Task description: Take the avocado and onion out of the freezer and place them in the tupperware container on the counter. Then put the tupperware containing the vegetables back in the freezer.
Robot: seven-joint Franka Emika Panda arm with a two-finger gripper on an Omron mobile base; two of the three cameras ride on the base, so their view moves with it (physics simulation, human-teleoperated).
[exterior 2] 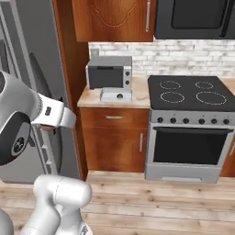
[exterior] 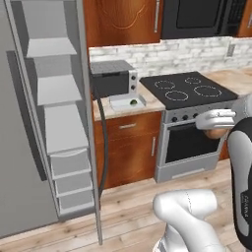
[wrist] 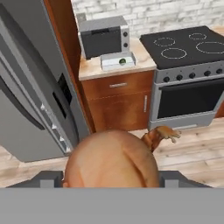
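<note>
Onion [wrist: 111, 159] sits gripped between the gripper's [wrist: 111, 181] spread jaws, large at 6 o'clock in the hand view; tupperware container [exterior: 127, 102] holds the avocado [exterior: 133, 102], on the surface [exterior: 153, 104] before the toaster oven [exterior: 113, 78]; freezer [exterior: 54, 123] stands open at 9 o'clock, shelves bare; stove [exterior 2: 190, 124] at 3 o'clock; fingertips mostly hidden.

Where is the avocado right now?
The avocado sits in the tupperware on the counter, just in front of the toaster oven and left of the stovetop.
</note>
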